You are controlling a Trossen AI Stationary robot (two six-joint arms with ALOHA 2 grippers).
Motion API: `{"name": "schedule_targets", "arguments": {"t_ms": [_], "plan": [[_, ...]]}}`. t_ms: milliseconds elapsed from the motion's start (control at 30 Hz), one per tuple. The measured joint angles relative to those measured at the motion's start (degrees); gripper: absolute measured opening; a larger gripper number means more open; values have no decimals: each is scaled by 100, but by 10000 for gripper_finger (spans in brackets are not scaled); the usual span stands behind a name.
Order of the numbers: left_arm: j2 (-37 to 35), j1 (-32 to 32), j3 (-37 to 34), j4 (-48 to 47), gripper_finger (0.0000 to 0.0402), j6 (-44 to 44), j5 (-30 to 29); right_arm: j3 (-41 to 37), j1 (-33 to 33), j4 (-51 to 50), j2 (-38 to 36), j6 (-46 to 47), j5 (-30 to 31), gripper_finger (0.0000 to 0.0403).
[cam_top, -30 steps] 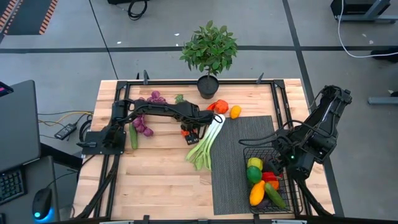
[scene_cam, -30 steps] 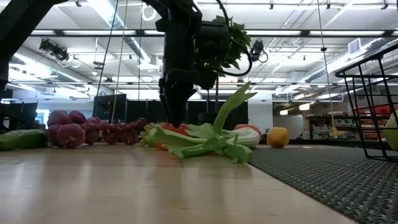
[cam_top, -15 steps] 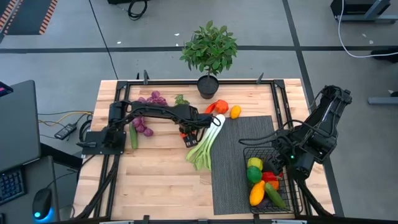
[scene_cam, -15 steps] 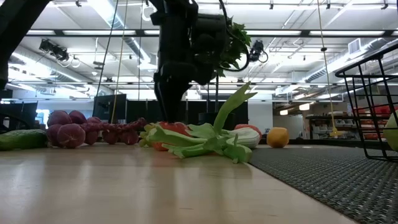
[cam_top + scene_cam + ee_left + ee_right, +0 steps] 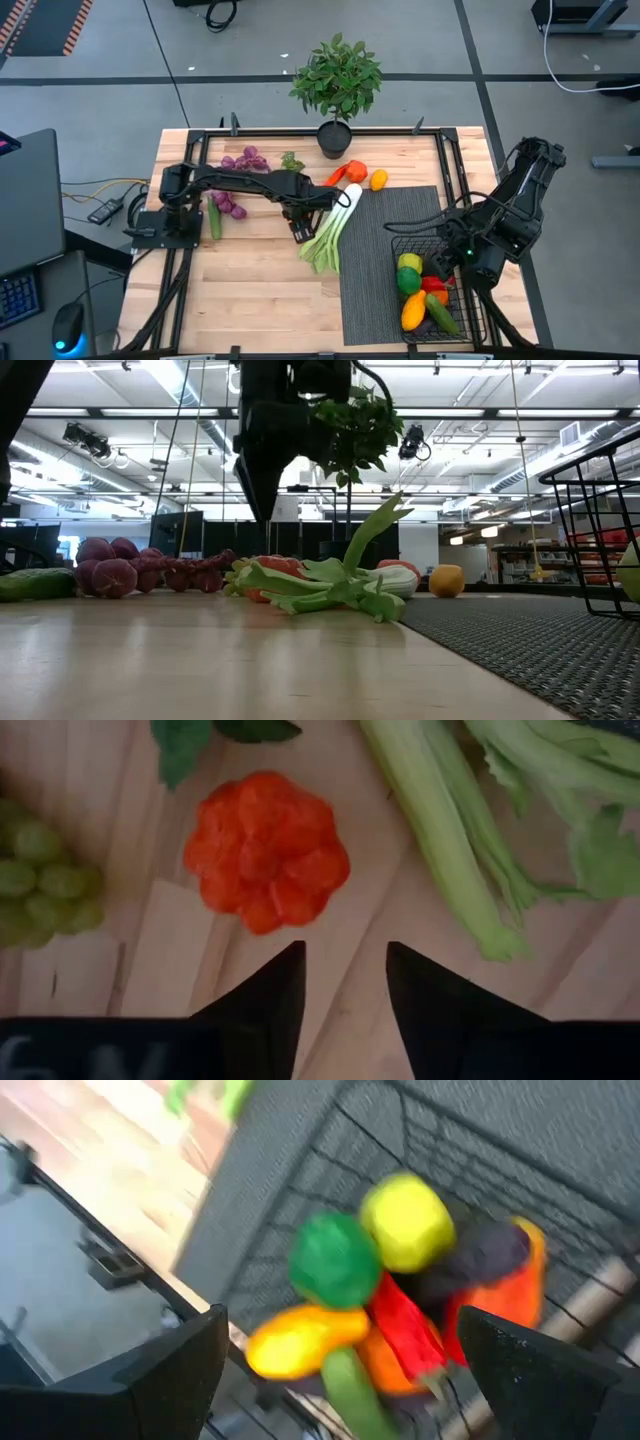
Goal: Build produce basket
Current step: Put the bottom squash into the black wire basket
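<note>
My left gripper hangs above the table's middle, raised in the low view. Its fingers stand a little apart with nothing between them. Just ahead of them a red-orange ribbed fruit lies on the wood, with the leek beside it and green grapes on the other side. The leek lies with its green end toward the near edge. The black wire basket stands on the grey mat, holding yellow, green, red and orange produce. My right gripper hovers open over it.
A potted plant stands at the far edge. Purple grapes and a cucumber lie at the left. An orange-red pepper and a yellow citrus lie near the leek's white end. Bare wood spans the near left.
My left gripper has risen from just above the red-orange fruit and drawn back a little toward the table's near edge. The fruit and the leek lie where they were.
</note>
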Motion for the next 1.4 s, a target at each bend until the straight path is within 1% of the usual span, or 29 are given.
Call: {"name": "schedule_targets", "arguments": {"t_ms": [133,233,300,433,533,600,800,1000,1167,1300,1400], "plan": [[-334,-76,1,-35,130,-43,-33,-1,-185,398,0,-177,740,393],[-684,-178,7,37,124,-188,-146,1,-493,907,0,-800,986,393],[-941,-259,9,121,119,-303,-284,1,-775,1232,0,-1311,967,393],[-1433,-402,12,594,111,-558,-391,-1,-1381,1837,0,-2307,923,393],[-1667,-545,11,872,105,-869,-467,1,-1875,2320,50,-3097,807,393],[-1792,-666,11,1000,101,-1068,-626,1,-2183,2712,161,-3715,678,393],[-2132,-1111,11,1017,90,-1466,-1186,1,-2993,3996,849,-5550,-45,389],[-2528,-1506,11,659,90,-1886,-1732,-1,-3528,4725,1573,-6624,-556,388],[-2825,-1786,11,205,91,-2452,-2192,-1,-3815,5434,2096,-7552,-511,388],[-3001,-2142,11,32,91,-2983,-2558,-1,-3996,5962,2496,-8325,-243,388],[-3047,-2436,11,26,91,-3380,-2835,-1,-4140,6279,2801,-8682,-114,388]]}}
